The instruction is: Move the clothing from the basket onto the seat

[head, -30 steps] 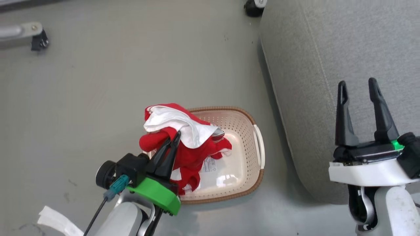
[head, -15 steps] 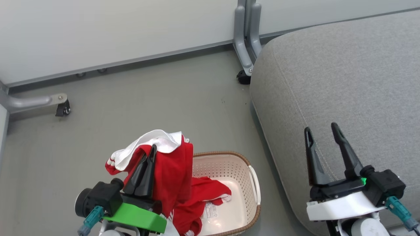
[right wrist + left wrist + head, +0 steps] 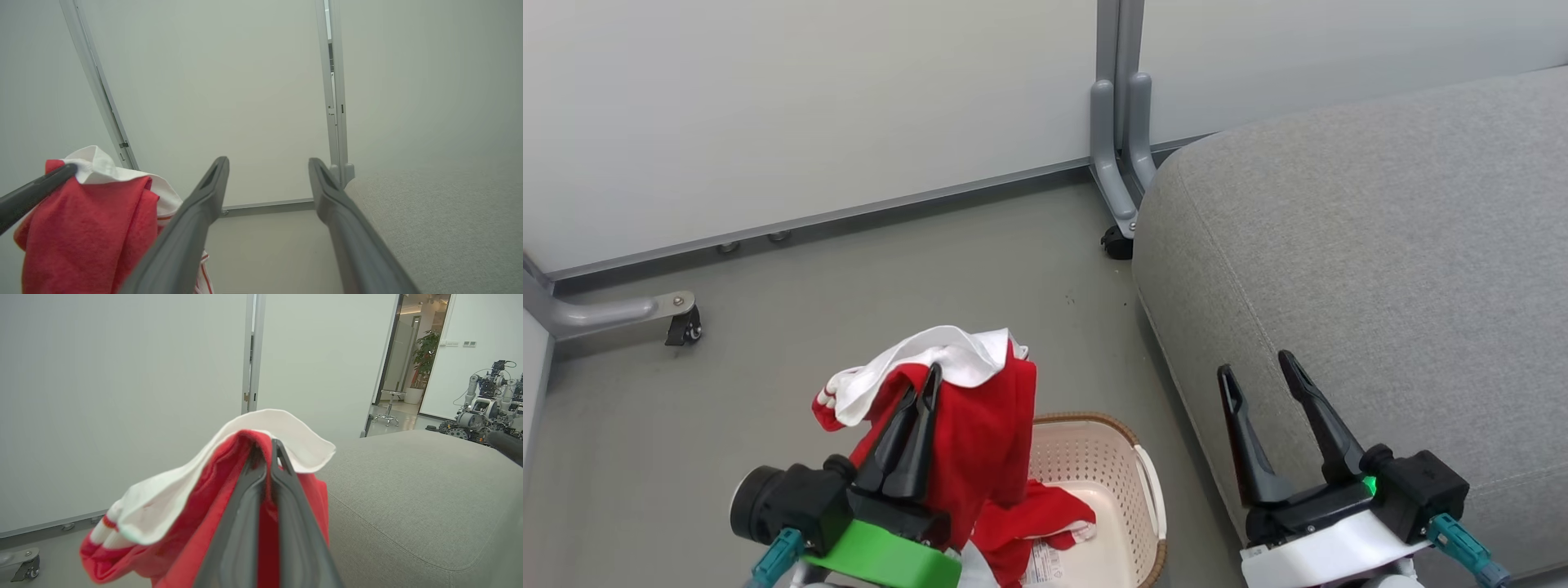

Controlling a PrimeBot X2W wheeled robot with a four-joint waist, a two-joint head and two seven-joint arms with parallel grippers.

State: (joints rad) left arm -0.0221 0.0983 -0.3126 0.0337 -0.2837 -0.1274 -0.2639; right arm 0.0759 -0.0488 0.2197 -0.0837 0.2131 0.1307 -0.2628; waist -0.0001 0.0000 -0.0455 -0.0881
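Clothing (image 3: 980,425) piece 1 is pinched in the left gripper (image 3: 929,377). Its jaws are closed flat on a red fold, the white panel flopped over the tips and the striped cuff drooping to the jaws' left. The rest hangs straight down below the jaws, above the basket (image 3: 1094,445). A 2nd red piece (image 3: 1045,514) lies in the basket bottom, below and slightly right of those jaws; we can't tell if the 2 touch. The right gripper (image 3: 1255,365) has its jaws spread wide on nothing, with the seat (image 3: 1380,245) beneath and ahead of its tips.

Handling, our call: light, limp, no shape of its own, so it will swing and drape. Not fragile, and the knit looks grippy. A pinch on a bunched fold suits it; a single-layer edge could slip out. For piece 2 we'd take the raised hump, not the flat part by the label.

Around: grey floor, white partition panels beyond the left jaws, a grey post foot (image 3: 1115,188) by the seat corner, a caster foot (image 3: 678,318) far to the jaws' left. In the way: the hanging tail could snag the basket rim or the seat's rounded side, so we'd carry high. The right gripper sits over the landing zone and may crowd the drop.
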